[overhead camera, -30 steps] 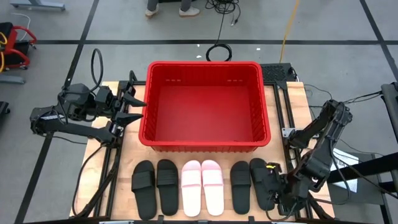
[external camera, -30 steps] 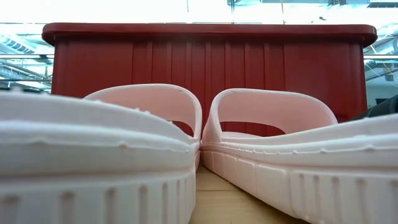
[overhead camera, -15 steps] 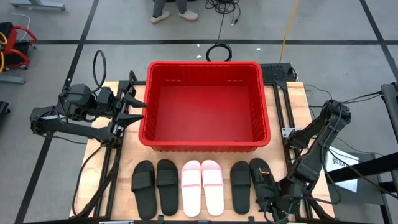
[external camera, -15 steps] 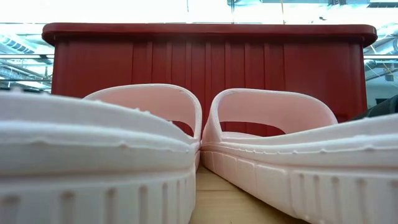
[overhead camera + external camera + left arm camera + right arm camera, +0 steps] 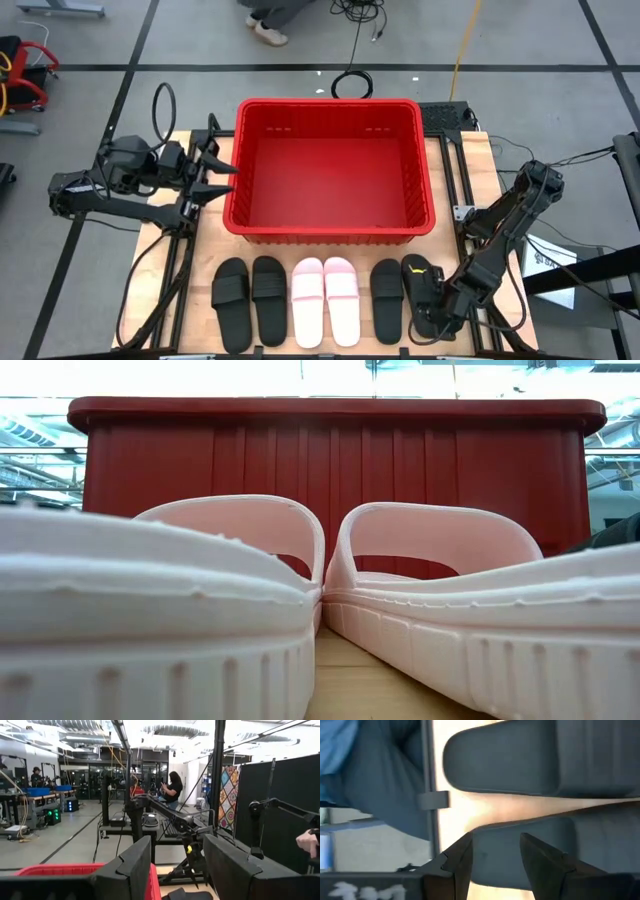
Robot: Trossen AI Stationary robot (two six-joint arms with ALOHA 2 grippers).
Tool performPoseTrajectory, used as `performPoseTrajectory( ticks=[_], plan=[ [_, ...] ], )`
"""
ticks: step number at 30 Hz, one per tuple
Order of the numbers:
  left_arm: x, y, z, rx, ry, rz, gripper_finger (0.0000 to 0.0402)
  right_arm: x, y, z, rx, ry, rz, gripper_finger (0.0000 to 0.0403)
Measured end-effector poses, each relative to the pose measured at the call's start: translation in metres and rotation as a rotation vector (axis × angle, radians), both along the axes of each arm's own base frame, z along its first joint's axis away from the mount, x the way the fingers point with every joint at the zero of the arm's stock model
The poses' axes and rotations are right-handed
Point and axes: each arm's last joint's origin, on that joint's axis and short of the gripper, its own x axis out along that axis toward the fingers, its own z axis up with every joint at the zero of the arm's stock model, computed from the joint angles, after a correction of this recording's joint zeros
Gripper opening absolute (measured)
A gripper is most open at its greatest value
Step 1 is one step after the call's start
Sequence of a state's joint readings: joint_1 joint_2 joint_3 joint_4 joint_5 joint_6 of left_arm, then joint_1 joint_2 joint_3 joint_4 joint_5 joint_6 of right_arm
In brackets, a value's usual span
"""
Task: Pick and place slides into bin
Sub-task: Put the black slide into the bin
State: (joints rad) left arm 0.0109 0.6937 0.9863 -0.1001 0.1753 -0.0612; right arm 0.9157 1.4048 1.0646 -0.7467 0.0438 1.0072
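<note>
The red bin (image 5: pixel 330 170) stands at the table's middle and fills the back of the low view (image 5: pixel 330 450). Six slides lie on their soles in a row along the near edge: two black (image 5: pixel 230 292) (image 5: pixel 268 298), two pale pink (image 5: pixel 307 300) (image 5: pixel 341 300), also close up in the low view (image 5: pixel 440 550), and two black (image 5: pixel 387 298) (image 5: pixel 418 285). My right gripper (image 5: pixel 428 308) is open over the near end of the rightmost black slide (image 5: pixel 530 855). My left gripper (image 5: pixel 215 175) is open and empty beside the bin's left wall. My right gripper (image 5: pixel 495 852) stands with its open fingers over the rightmost black slide's near end (image 5: pixel 495 865). I cannot tell whether the fingers touch it.
The neighbouring black slide (image 5: pixel 520 760) lies close beside the one under my right gripper. The bin's rim (image 5: pixel 50 870) lies just past my left gripper. People stand in the room behind the table (image 5: pixel 172 790), and a person's feet show beyond the far edge (image 5: pixel 265 30).
My right gripper has come down and still stands over the rightmost black slide. The slides and the bin have kept still.
</note>
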Motion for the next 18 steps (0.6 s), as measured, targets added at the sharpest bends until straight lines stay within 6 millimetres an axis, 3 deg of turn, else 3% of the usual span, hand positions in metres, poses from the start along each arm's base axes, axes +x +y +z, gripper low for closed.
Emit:
performPoseTrajectory(
  ticks=[6,14,18],
  plan=[
    [0.0,0.0,-0.001,0.0,0.013,0.0,0.0186,-0.001,-0.001,0.011,-0.025,0.032,0.003,0.015],
    [0.0,0.0,-0.001,0.006,0.011,0.003,0.0186,0.005,0.004,0.057,-0.008,-0.074,-0.001,0.015],
    [0.0,0.0,-0.003,0.006,0.028,0.002,0.0186,0.009,0.007,0.066,0.015,-0.131,0.009,0.0151]
  ],
)
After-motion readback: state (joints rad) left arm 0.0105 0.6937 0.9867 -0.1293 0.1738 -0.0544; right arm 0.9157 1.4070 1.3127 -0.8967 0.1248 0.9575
